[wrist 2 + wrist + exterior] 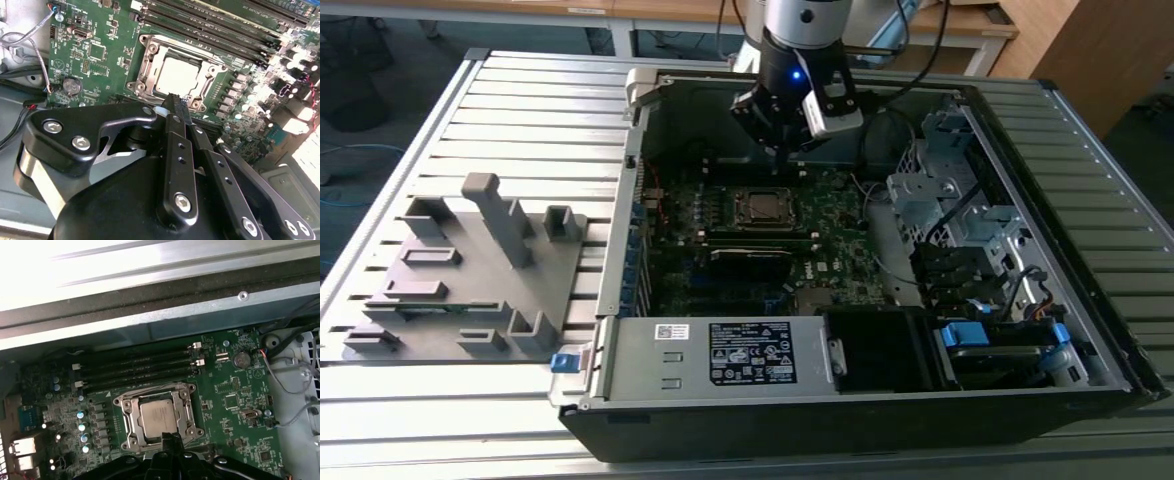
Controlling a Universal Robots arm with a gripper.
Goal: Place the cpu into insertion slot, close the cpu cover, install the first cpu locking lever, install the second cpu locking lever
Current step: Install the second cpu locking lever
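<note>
Gripper: you see its black fingers pressed together (175, 107), nothing between them, tips poised just beside the socket's edge; in the first wrist view the tips (170, 440) cover part of that edge.
Cpu: silvery chip (157, 417) lies flat inside the insertion slot (150, 82).
Cpu cover: metal frame (182, 405) lies closed around the chip.
Locking levers: thin wires, too fine for you to judge.
Motherboard: green board (834, 225) inside the open computer case (1094, 300), the arm hiding its far edge.

A robotics lab or workshop: an opened computer case (854, 300) lies on a slatted metal surface (520, 110) beside a grey fixture block (460, 270) (wooden desks (667, 15) stand behind), under a robot arm (801, 60).
</note>
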